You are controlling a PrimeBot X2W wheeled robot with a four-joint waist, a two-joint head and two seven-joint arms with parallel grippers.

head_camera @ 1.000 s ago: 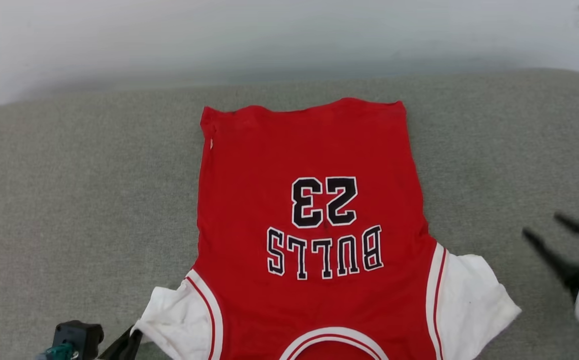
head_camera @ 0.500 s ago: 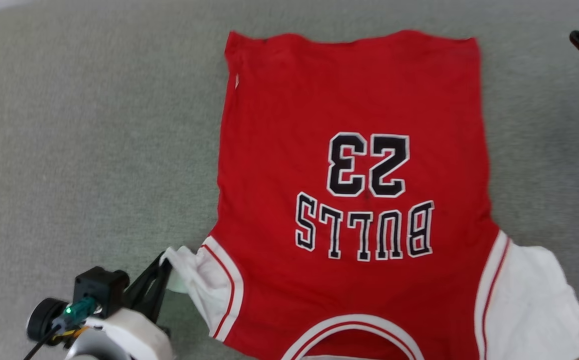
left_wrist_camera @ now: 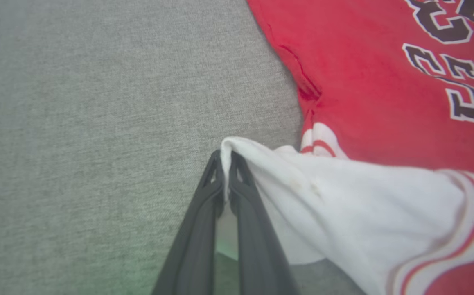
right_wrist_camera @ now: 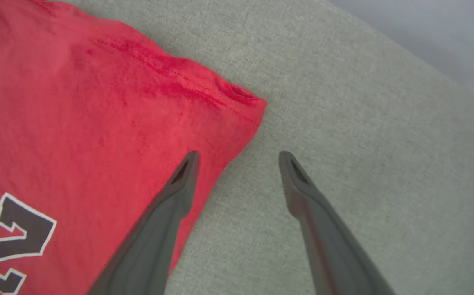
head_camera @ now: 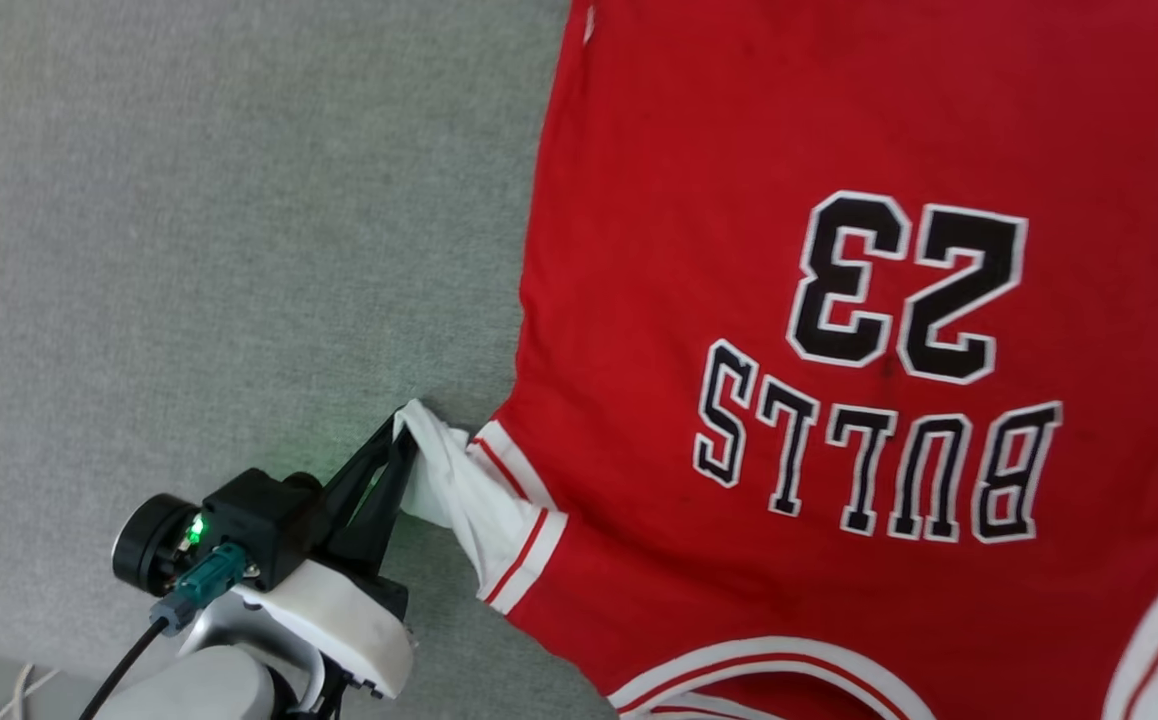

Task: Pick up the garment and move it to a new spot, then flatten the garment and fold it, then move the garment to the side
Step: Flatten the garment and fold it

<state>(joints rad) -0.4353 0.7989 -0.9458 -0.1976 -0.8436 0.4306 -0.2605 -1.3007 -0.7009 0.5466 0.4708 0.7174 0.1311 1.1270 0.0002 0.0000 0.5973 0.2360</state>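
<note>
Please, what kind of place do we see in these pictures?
Likely an indoor test station for folding clothes, though I cannot be sure. A red shirt lies spread on a grey cloth-covered surface, and the left gripper pinches its white sleeve.

garment [head_camera: 719, 200]: red, white sleeve, red-and-white striped trim, black white-outlined lettering | surface [head_camera: 189, 200]: plain grey
</note>
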